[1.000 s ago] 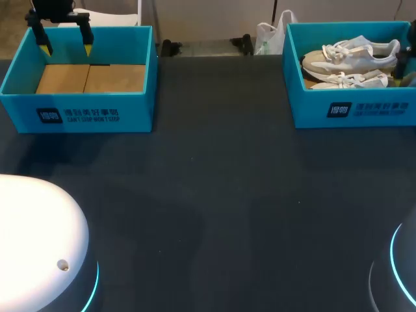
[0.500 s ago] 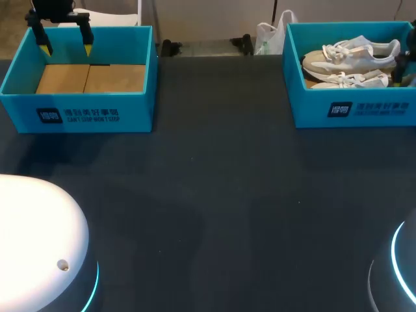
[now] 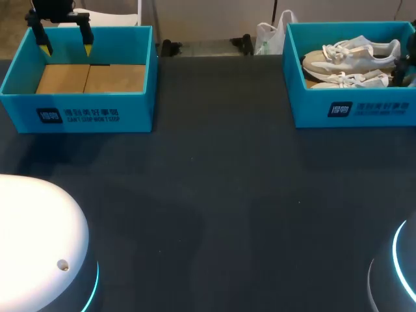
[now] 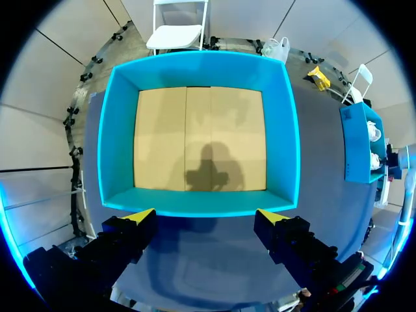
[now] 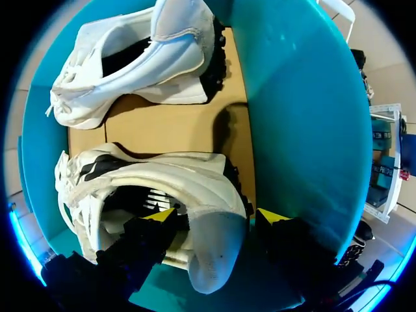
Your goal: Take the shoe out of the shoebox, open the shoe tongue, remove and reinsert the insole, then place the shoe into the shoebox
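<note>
Heel of the near shoe (image 5: 162, 179) sits between the right gripper (image 5: 214, 216)'s wide-spread fingers, one yellow tip inside the collar and one outside. A second shoe (image 5: 149, 58) lies beyond it in the same shoebox (image 5: 299, 97), which carries black print (image 3: 370, 109) on its front. Left gripper (image 4: 207, 216) hangs wide open over the other shoebox (image 4: 195, 62) — holding nothing.

A dark table (image 3: 214, 195) lies under everything. At its 10 o'clock stands a blue box (image 3: 78, 107) with a brown cardboard floor. At 2 o'clock lies a second white shoe (image 3: 351, 55) with white laces, toe toward 9 o'clock.
</note>
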You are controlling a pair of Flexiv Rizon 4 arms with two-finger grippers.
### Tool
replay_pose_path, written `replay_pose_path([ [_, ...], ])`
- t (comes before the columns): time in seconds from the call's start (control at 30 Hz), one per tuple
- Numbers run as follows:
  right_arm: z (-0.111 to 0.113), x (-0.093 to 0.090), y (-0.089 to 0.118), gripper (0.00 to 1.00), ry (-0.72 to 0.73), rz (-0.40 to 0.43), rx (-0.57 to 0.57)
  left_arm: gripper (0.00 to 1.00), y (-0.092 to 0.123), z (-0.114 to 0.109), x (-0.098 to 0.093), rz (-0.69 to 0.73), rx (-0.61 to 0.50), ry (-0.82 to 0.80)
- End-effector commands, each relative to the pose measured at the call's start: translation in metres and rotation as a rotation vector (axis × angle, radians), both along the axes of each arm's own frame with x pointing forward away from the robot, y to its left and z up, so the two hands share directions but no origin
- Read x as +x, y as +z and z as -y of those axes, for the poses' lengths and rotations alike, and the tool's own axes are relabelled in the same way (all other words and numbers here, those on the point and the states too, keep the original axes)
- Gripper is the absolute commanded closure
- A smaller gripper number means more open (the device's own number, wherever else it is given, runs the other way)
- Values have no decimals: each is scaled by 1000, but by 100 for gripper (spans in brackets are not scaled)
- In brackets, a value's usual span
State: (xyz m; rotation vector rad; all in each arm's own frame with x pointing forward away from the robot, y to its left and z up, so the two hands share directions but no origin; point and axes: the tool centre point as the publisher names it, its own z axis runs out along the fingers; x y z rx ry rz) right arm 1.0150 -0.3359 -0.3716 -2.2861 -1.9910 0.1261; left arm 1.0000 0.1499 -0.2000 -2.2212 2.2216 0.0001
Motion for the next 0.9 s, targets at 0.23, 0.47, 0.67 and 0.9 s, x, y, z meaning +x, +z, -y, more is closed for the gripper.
replay_pose_path([
  [0.23,16,-1,-5,25,-21,1,-4,0,0,0,0,0,0,0],
  [0.47,16,-1,-7,60,-33,-2,-9,0,0,0,0,0,0,0],
  [0.67,13,-3,-1,100,-62,18,-29,0,0,0,0,0,0,0],
  [0.9,11,-4,19,100,-108,58,-79,0,0,0,0,0,0,0],
])
